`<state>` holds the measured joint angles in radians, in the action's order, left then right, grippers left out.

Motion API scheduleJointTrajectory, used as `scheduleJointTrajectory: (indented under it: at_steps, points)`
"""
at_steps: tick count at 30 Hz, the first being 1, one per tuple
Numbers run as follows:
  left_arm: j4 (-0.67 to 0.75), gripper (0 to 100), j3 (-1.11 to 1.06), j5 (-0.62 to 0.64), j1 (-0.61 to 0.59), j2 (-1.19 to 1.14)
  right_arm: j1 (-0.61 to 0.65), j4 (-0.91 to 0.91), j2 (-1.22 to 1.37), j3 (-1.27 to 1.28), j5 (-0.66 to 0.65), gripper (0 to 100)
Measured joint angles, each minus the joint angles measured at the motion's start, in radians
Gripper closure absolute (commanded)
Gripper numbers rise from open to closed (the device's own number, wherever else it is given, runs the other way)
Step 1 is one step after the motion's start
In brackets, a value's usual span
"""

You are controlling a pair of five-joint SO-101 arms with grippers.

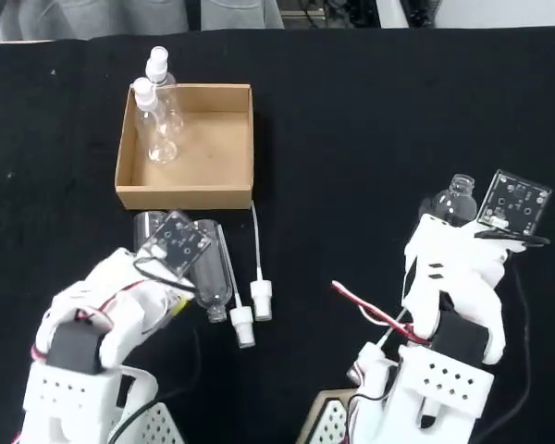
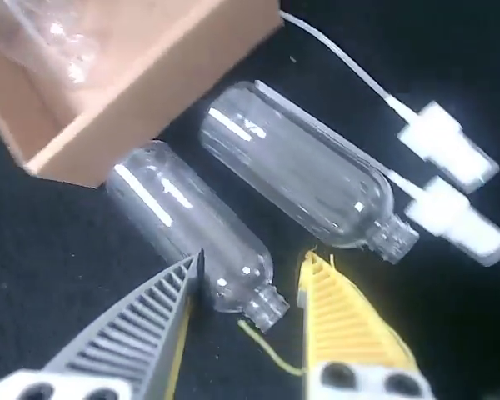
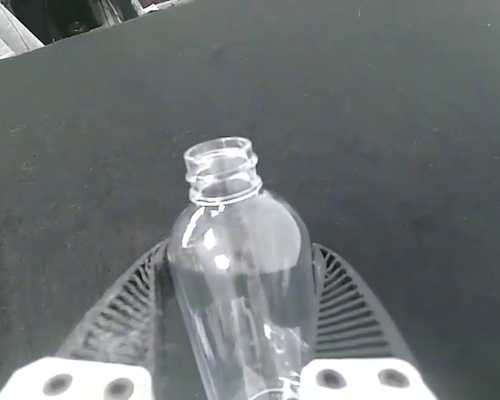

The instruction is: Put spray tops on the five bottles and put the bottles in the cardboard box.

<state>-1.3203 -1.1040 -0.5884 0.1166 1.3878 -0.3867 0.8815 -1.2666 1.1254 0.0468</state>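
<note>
Step in hand: capping the third bottle.
At the frame's right, our right gripper (image 3: 239, 258) clamps an uncapped bottle (image 3: 225, 192). The left gripper (image 2: 250, 267), spread open and empty, straddles a lying bottle (image 2: 192, 233) below the cardboard box (image 1: 185, 196) at upper left. Next, we judge, a spray top (image 1: 262, 298) at lower centre must be fetched.

**Left jaws spread, right jaws clamped**

The left arm (image 1: 97, 319) sits bent low at the near left. The left gripper (image 2: 252, 265) is partly open, with its grey and yellow fingers (image 2: 142, 325) apart. The right arm (image 1: 449, 296) sits at the near right, and the right gripper (image 3: 237, 258) is clamped on a clear bottle (image 3: 233, 225) whose neck points away from the wrist.
</note>
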Motion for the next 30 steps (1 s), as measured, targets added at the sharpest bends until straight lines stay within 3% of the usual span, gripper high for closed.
scheduleJointTrajectory:
  at_steps: [13, 21, 30]
  points:
    - [0.000, 76, 0.083, -0.035, 0.087, -0.288, -0.049, 0.000, 0.000, 0.000, 0.000, 92.5]
    - [-0.061, 76, 0.176, -0.212, 0.098, -0.480, -0.049, 0.000, 0.000, 0.000, 0.000, 92.5]
    - [-0.097, 76, 0.288, -0.258, 0.250, -0.667, -0.049, 0.000, 0.000, 0.000, 0.000, 92.6]
